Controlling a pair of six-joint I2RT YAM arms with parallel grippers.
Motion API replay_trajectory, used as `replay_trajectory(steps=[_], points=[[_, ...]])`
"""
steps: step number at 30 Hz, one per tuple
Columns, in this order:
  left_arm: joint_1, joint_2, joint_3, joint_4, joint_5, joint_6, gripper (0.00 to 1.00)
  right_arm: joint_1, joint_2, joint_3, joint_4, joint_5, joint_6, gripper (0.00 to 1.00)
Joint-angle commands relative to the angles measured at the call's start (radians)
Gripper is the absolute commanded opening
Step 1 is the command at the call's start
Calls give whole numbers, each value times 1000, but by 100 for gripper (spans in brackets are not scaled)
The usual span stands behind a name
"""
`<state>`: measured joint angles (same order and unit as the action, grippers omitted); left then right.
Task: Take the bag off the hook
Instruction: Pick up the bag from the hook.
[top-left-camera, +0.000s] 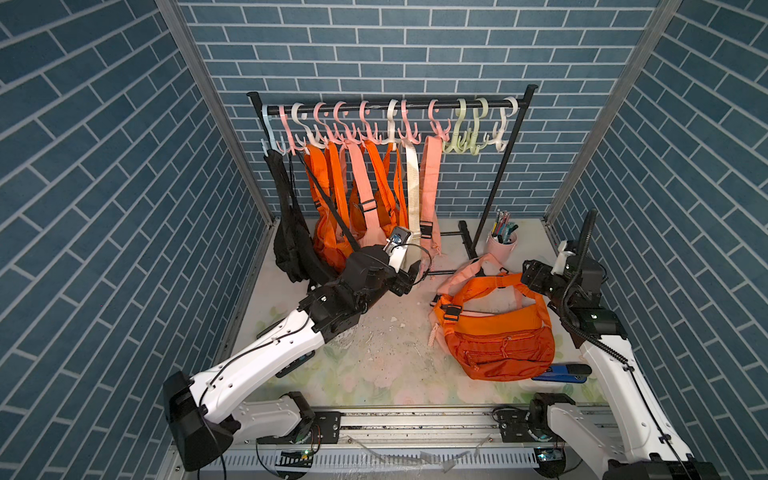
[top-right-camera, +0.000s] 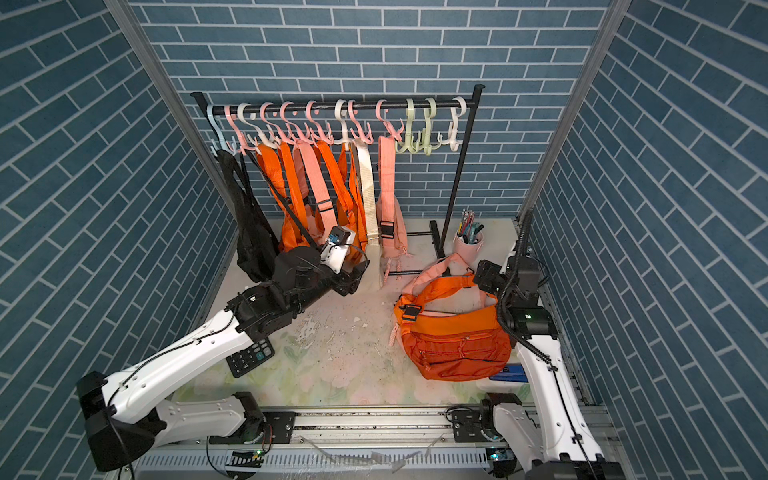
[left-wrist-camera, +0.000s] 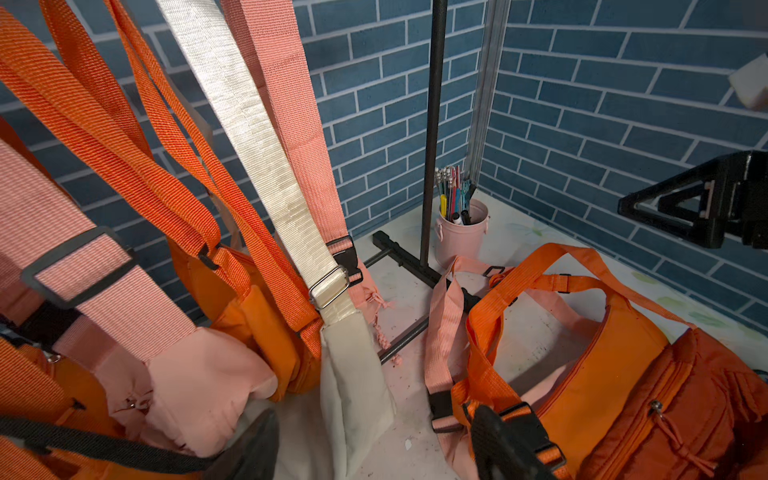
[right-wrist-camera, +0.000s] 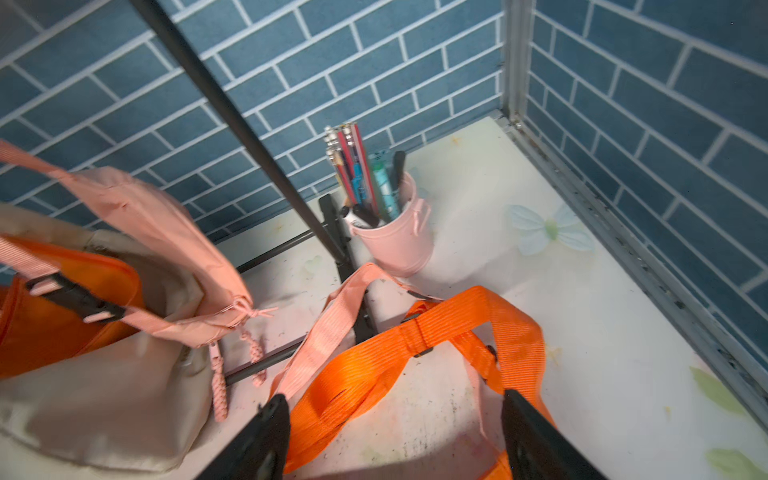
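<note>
Orange bag (top-left-camera: 498, 340) slumped on bench (top-left-camera: 374, 370), off the hooks (top-left-camera: 435, 120); looks soft, light, floppy, so webbing strap (right-wrist-camera: 449, 328) is my best hold; left end effector (left-wrist-camera: 378, 444) and right end effector (right-wrist-camera: 395, 440) both released

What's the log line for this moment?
orange bag: on table, off hooks | left gripper: open, beside hanging bags | right gripper: open, over its strap

Light's bright and even, coming from overhead, so the pen cup (right-wrist-camera: 395, 241) only throws a soft shadow. The pink bag (right-wrist-camera: 158, 232) near the cup looks sharp in the right wrist view. Both top views bow the brick walls (top-left-camera: 104, 166) near the edges, fisheye style.
</note>
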<state>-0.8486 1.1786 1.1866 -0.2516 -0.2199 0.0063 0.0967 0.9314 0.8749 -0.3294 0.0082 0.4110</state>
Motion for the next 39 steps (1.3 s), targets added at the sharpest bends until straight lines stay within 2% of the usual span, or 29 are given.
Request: replay_trajectory(steps=[1, 5, 9, 15, 23, 39], points=[[6, -54, -15, -115, -39, 74, 75, 68, 44, 59, -17, 25, -38, 79], [6, -124, -51, -146, -94, 108, 78, 125, 80, 82, 11, 20, -33, 78], [8, -193, -116, -121, -188, 130, 81, 207, 141, 134, 12, 67, -59, 78], [18, -276, -179, -103, -236, 115, 82, 276, 201, 171, 54, 105, -73, 77], [49, -361, -293, -72, -242, 106, 83, 310, 253, 207, 130, 51, -95, 77], [52, -423, -300, -71, -247, 130, 83, 322, 441, 405, 188, -42, -145, 75]])
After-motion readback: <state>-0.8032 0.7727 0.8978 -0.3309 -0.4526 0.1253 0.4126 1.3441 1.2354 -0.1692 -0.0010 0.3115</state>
